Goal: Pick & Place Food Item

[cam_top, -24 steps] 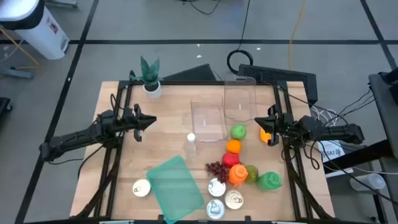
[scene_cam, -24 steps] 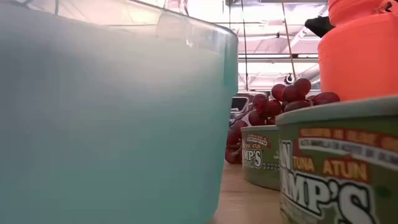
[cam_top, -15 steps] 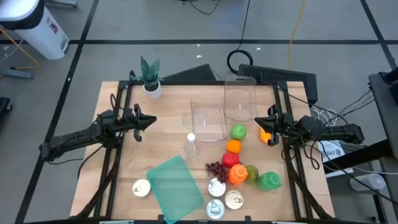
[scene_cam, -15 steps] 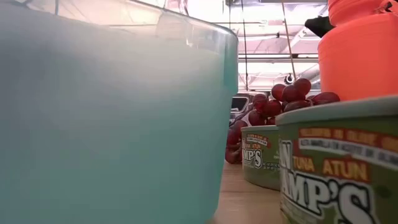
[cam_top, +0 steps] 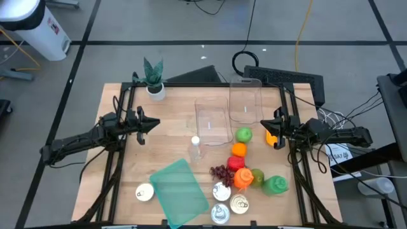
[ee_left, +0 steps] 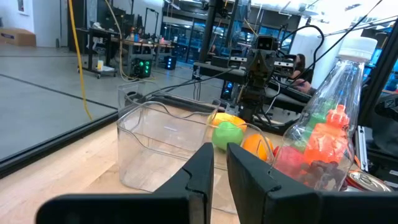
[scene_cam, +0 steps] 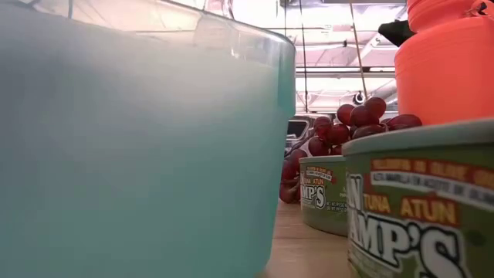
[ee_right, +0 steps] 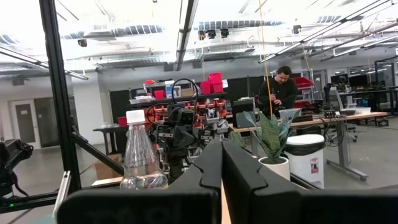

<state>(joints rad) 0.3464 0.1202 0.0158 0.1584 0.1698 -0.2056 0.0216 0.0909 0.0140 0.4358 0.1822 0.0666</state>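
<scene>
Food lies grouped on the table's right half: a green apple (cam_top: 243,135), an orange (cam_top: 238,149), a red piece (cam_top: 236,163), dark grapes (cam_top: 219,172) (scene_cam: 351,123), an orange item (cam_top: 243,179) (scene_cam: 448,62) and a green pepper (cam_top: 275,184). A small orange piece (cam_top: 271,138) sits just below my right gripper. Two clear containers (cam_top: 213,124) (cam_top: 245,102) stand at the far middle. My left gripper (cam_top: 154,124) (ee_left: 220,171) hovers slightly open over the left side, pointing right. My right gripper (cam_top: 264,124) (ee_right: 222,171) hovers shut at the right side, pointing left.
A teal bin (cam_top: 180,189) (scene_cam: 139,147) sits near the front edge, with tuna cans (cam_top: 220,192) (scene_cam: 421,201) beside it and another can (cam_top: 145,192) to its left. A clear water bottle (cam_top: 195,149) (ee_left: 323,112) stands mid-table. A potted plant (cam_top: 153,79) stands at the far left corner.
</scene>
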